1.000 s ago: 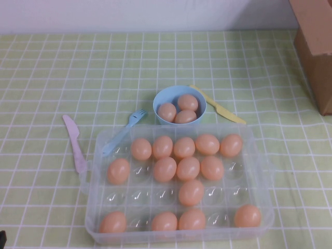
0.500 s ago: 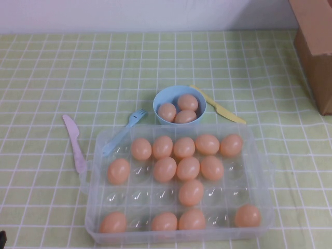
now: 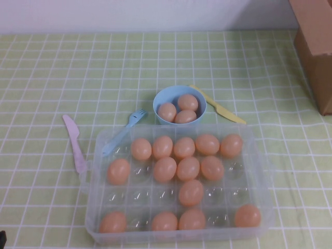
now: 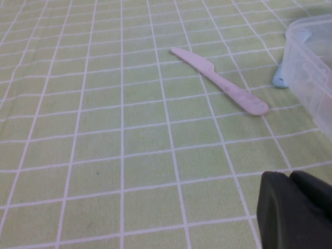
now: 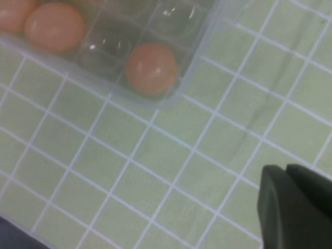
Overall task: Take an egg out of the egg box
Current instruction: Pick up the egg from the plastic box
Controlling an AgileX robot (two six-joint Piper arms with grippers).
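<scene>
You have the egg box [image 3: 179, 234] sitting on the near half of the worktop [image 3: 52, 93], a clear tray with rounded corners on the green checked cloth. Fourteen eggs lie in its cups: five along the far row, four in the next, one alone in the third, and four along the near row. The egg [image 3: 247, 215] nearest your right arm sits in the box's near right corner cup; in the right wrist view the same egg [image 5: 151, 68] lies just inside the corner wall.

Your right gripper [image 5: 295, 207] hangs over bare cloth off that near right corner, apart from the box, its jaws clenched on nothing. Your left gripper [image 4: 293, 207] is low over the cloth at the left, near the pink knife [image 4: 220, 88]; its jaws are shut on nothing.

Just beyond the box's far edge stands a light-blue bowl [image 3: 161, 101] holding three more eggs. A blue fork [image 3: 123, 132] lies to its left, a yellow knife [image 3: 220, 108] to its right. A cardboard box [image 3: 316, 46] stands at the far right.
</scene>
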